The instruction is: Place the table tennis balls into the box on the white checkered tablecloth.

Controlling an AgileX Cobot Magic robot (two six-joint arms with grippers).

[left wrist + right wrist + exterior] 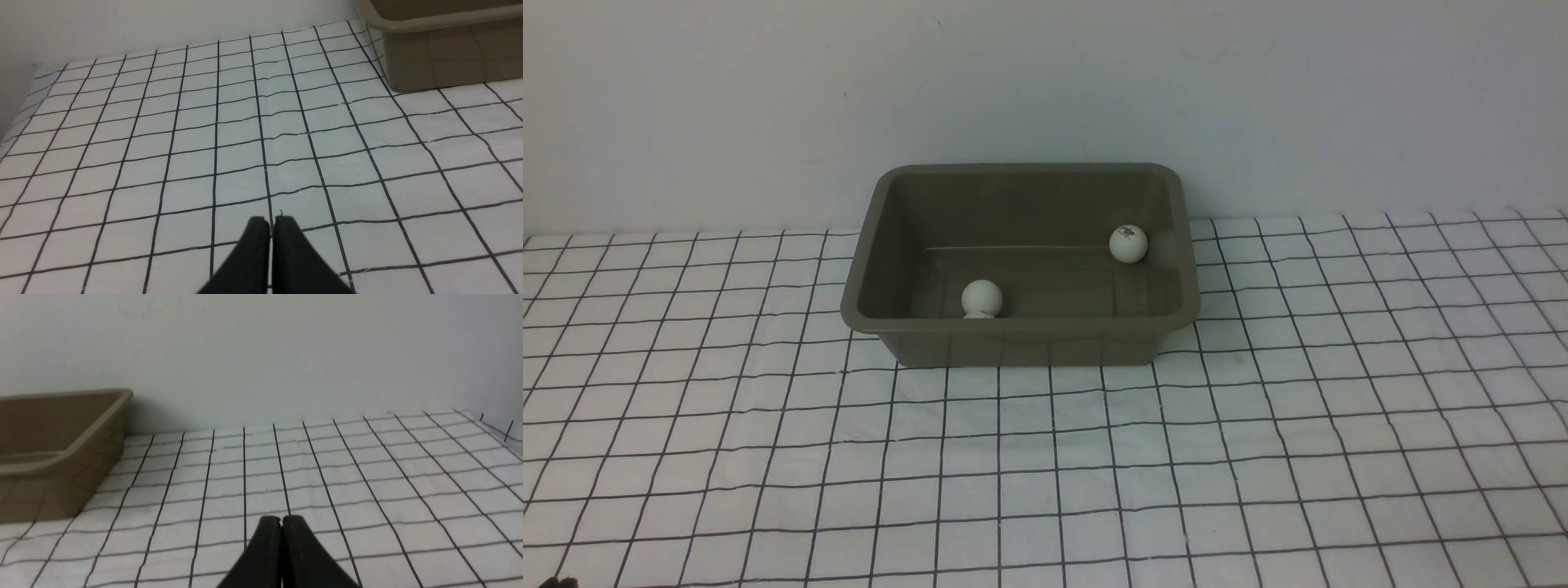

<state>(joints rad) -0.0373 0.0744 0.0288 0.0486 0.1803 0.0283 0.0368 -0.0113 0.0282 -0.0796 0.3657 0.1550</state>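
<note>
The olive-grey box (1021,331) stands on the white checkered tablecloth (1045,457) by the back wall. Two table tennis balls lie inside it: a plain one (981,297) at the near left of its floor, and one with a dark logo (1128,243) at the far right. Neither arm shows in the front view. In the left wrist view my left gripper (271,222) hangs shut and empty over bare cloth, the box (445,49) a few squares away. My right gripper (281,522) is shut and empty too, with the box (57,457) off to one side.
A plain pale wall (1045,82) rises right behind the box. The cloth's far edge meets that wall. In the right wrist view the cloth (367,477) ends at an edge near a corner.
</note>
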